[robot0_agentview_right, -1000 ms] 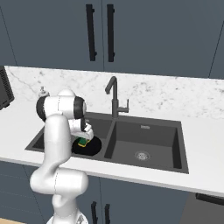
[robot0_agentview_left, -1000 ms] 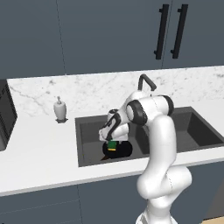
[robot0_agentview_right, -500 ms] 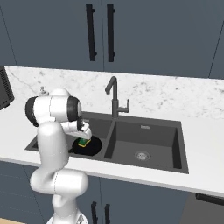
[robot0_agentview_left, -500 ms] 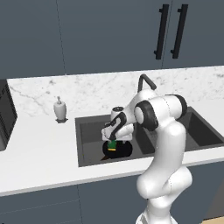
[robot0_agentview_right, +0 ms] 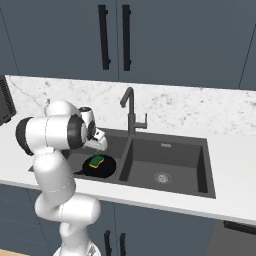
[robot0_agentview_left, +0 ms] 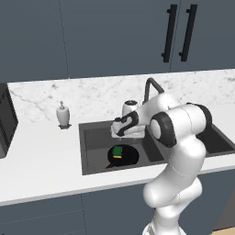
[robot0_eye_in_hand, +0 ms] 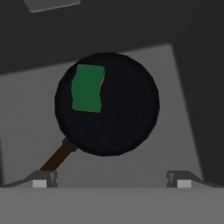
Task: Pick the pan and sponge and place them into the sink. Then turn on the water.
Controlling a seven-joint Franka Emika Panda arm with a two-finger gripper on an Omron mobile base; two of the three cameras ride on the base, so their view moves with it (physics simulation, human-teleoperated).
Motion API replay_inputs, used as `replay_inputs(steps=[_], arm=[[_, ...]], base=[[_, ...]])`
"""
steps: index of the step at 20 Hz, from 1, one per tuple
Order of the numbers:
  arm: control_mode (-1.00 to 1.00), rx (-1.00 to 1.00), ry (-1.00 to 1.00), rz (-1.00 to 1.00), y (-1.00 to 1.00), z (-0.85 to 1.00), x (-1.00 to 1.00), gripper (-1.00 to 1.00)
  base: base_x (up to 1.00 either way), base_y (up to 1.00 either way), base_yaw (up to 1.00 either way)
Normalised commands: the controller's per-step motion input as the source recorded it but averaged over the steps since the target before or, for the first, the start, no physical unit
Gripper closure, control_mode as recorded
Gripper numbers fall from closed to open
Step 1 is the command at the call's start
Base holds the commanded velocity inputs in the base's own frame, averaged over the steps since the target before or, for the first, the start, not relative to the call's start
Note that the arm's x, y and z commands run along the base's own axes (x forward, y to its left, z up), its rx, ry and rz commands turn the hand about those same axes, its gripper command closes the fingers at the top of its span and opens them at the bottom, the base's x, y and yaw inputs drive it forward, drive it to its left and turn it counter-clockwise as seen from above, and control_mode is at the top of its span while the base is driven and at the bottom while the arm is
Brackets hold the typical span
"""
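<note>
Pan (robot0_eye_in_hand: 109, 105): black, round, lying flat on the floor of the left basin of the sink (robot0_agentview_left: 94, 158); reddish-brown handle toward the front wall, bare basin floor on all sides of the rim except at the back wall, which it reaches.
Sponge (robot0_eye_in_hand: 88, 88): green top, yellow edge; lies inside the pan, off-centre, near its rim.
Gripper (robot0_eye_in_hand: 111, 179): above the pan, clear of it, fingertips (robot0_eye_in_hand: 41, 179) wide apart, nothing between them.
Tap (robot0_agentview_right: 130, 110): dark gooseneck on the rear ledge at the divider.
Right basin: one round drain (robot0_agentview_right: 161, 177).
Soap dispenser (robot0_agentview_left: 63, 114): white, on the counter (robot0_agentview_left: 41, 160) left of the sink.
</note>
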Motion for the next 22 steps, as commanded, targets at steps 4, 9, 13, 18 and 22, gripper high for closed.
replay_inputs(steps=[4,9,13,18,22], arm=[[-1.0,-0.02,-0.11,0.04,-0.27,0.01,-0.13,-1.0],[-1.0,-0.07,-0.32,0.03,-0.08,0.04,-0.14,-1.0],[-1.0,0.0,-0.21,0.0,-0.13,0.36,-0.11,-1.0],[-1.0,0.0,-0.13,0.02,-0.19,0.62,-0.21,-1.0],[-1.0,0.02,0.0,0.01,-0.24,0.87,-0.27,-1.0]], base=[[0.0,0.0,0.0],[0.0,0.0,0.0],[0.0,0.0,0.0],[0.0,0.0,0.0],[0.0,0.0,0.0]])
